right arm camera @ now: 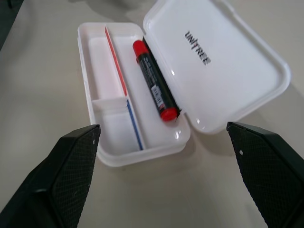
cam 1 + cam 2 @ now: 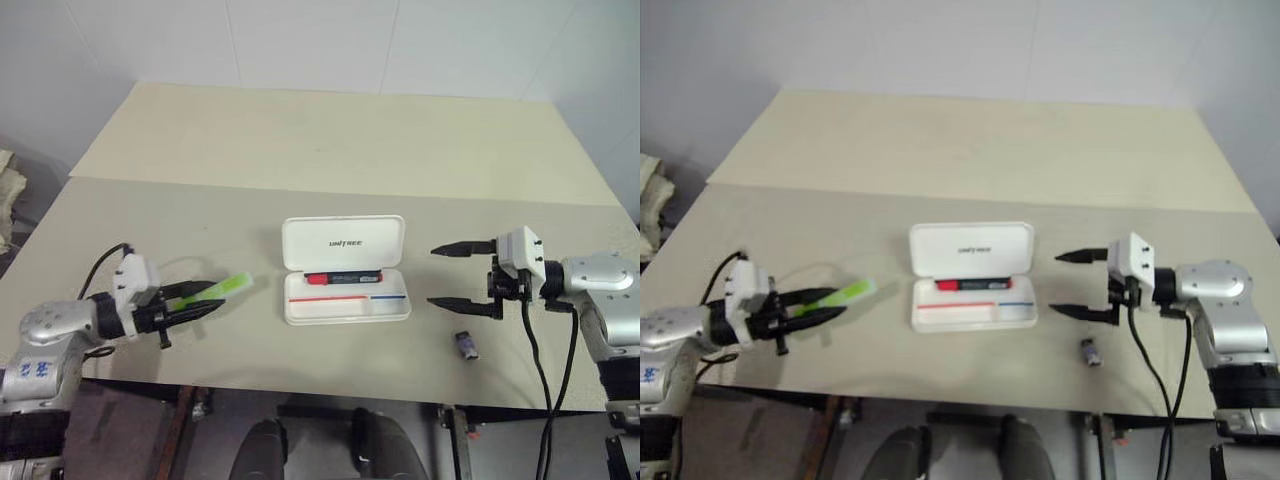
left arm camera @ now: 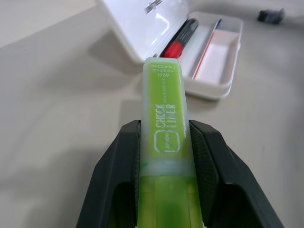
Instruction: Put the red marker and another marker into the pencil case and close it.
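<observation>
The left hand (image 2: pixel 205 308) grips the green marker (image 2: pixel 218 291), whose long axis seems aimed at the open pencil case (image 2: pixel 345 300) to its right, where the red marker (image 2: pixel 343 277) lies; the right hand (image 2: pixel 468 277) is wide open.

Green marker's (image 3: pixel 165 142) rear end cut off; small dark object (image 2: pixel 466 345) unidentifiable.
</observation>
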You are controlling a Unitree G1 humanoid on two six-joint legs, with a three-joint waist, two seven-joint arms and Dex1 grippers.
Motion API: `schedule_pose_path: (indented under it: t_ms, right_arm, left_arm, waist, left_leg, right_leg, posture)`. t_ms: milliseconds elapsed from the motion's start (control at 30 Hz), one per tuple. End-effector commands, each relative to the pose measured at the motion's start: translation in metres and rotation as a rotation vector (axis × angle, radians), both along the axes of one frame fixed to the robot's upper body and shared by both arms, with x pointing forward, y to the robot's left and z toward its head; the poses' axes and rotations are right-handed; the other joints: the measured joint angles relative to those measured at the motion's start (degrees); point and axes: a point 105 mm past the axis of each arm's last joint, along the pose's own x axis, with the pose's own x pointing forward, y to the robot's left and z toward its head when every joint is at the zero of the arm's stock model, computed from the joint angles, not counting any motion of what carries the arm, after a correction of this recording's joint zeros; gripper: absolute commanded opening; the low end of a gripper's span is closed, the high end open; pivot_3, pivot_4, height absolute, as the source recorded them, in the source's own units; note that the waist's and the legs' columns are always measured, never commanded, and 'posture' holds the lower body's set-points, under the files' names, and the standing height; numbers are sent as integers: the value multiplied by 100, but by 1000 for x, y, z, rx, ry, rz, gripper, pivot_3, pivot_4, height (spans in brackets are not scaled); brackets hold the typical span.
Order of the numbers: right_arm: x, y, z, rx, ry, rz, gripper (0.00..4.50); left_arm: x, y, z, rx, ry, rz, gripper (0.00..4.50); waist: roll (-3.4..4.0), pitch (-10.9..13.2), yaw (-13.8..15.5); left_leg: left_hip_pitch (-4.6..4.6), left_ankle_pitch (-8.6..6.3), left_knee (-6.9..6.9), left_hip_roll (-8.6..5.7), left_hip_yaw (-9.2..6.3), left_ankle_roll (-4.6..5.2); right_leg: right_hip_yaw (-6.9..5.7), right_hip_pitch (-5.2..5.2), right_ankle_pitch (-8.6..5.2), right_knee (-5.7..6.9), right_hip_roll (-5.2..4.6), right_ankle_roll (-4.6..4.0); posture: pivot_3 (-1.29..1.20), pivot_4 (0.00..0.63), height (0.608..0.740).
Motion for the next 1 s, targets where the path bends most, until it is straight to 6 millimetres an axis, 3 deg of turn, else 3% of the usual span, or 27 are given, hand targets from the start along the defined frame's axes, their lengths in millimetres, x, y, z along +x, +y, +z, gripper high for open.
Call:
schedule_pose_path:
  t_ms: [33, 400, 533, 633, 800, 1000]
  right_arm:
    - [-4, -4, 13, 24, -67, -32, 4500]
    - [-24, -7, 3, 62, -77, -129, 4500]
    - [-26, -8, 3, 71, -80, -151, 4500]
    - [-32, -7, 0, 82, -82, -175, 4500]
    - [-38, -6, -2, 95, -88, -208, 4500]
    - [-43, -8, -4, 98, -89, -240, 4500]
  left_arm:
    - [4, -22, 8, 14, -30, -78, 1121]
    - [29, -85, 6, 95, -57, -253, 1121]
    - [31, -98, 5, 93, -58, -282, 1121]
    - [34, -126, 1, 92, -53, -334, 1121]
    - [34, -154, -5, 90, -42, -393, 1121]
    - [29, -162, -16, 117, -11, -426, 1121]
  waist:
    - [0, 0, -1]
    - [0, 0, -6]
    - [-1, 0, -10]
    - [-1, 1, 28]
    - [-1, 0, 105]
    - [-1, 1, 101]
  left_leg:
    - [1, 0, 0, 0, 1, 0]
    - [1, 0, 11, 1, 1, 0]
    - [1, -2, 19, 1, 4, 4]
    - [1, -2, 22, 1, 2, 5]
    - [0, -5, 38, 1, 3, 10]
    - [-2, -17, 71, 1, 6, 29]
  right_leg:
    - [1, 0, 0, 1, 1, 1]
    - [11, 2, 4, 1, 10, 7]
    - [15, 6, 5, -1, 10, 8]
    - [17, 7, 3, -1, 13, 5]
    - [22, 19, -3, -17, 16, -6]
    - [34, 27, -13, -18, 18, -23]
  posture:
    - [0, 150, 740]
    - [0, 150, 740]
    - [0, 150, 740]
    - [0, 150, 740]
    - [0, 150, 740]
    - [0, 150, 740]
